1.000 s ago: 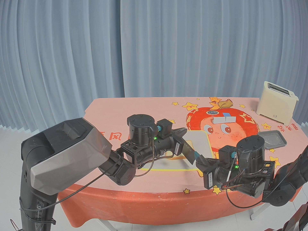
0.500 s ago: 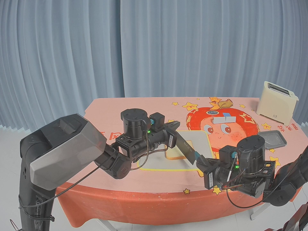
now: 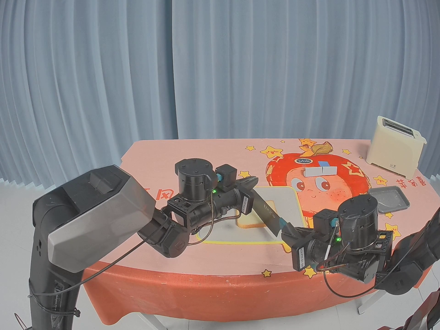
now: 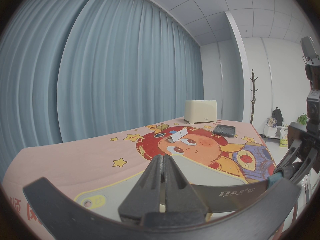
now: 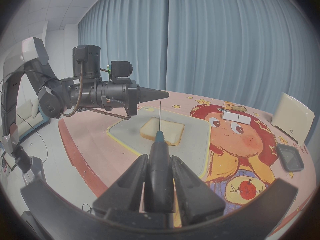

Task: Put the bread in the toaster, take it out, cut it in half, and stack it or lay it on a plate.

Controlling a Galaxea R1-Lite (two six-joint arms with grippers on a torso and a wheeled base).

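On cutting board, bread, right hand clamped on knife, left hand together

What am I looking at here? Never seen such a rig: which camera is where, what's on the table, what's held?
A two-armed robot stands at a table with a pink cloth. The wide picture comes from a camera on its head; the other two come from a camera on each wrist, looking along that arm's tool. On the table lie a cutting board with a slice of bread on it, a cream toaster at the far right, and a dark tray in front of it. The right tool is shut on a knife, blade over the bread; whether it touches, I cannot tell. The left tool is shut, empty, near the board's far left corner.
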